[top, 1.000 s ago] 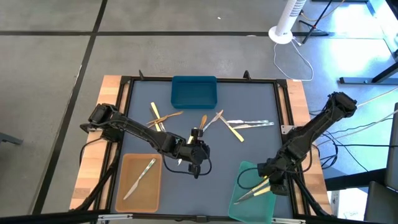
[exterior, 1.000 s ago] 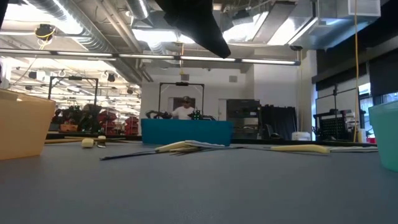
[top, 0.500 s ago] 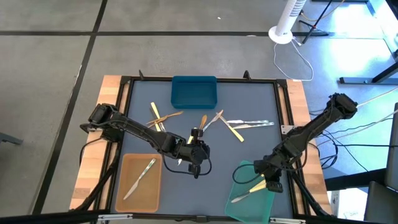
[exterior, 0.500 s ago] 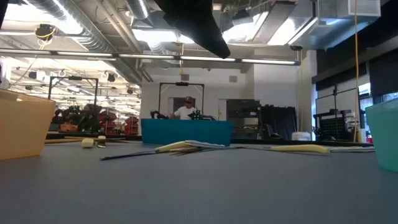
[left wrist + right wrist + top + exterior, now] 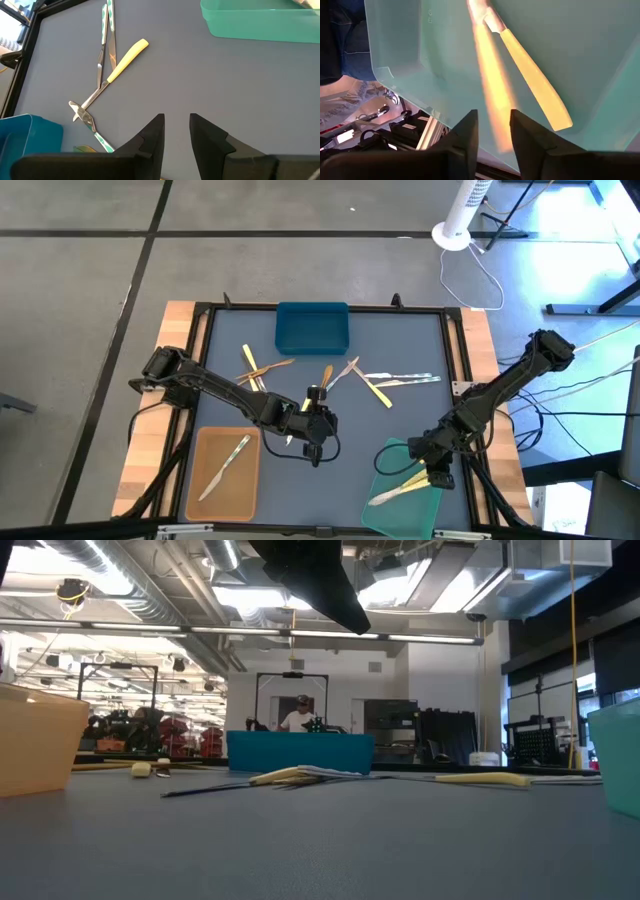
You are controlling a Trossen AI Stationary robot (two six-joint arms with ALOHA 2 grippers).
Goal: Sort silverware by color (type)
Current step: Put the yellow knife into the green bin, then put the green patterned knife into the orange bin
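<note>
At the near right corner of the surface [image 5: 400,340], the right claw [image 5: 432,472] hangs over the green tray [image 5: 385,515], its fingers narrowly parted and gripping nothing; two pale yellow utensils [image 5: 402,488] lie in the tray beneath it. The left claw [image 5: 318,423] waits mid-surface, narrowly open and empty. Unsorted silverware [image 5: 385,385] remains scattered between the blue tray [image 5: 312,327] and the left claw, and one silvery piece [image 5: 225,465] lies in the tan tray [image 5: 205,495].

Risk: the green tray sits askew at the surface's edge. A claw withdrawing low could catch its wall and push it further, possibly spilling the sorted pieces. The crossed utensils at centre may also drag one another if one is lifted.

Change from a second earlier: the green tray has slid slightly left, and the yellow utensils have shifted with it. The left arm is unchanged.
</note>
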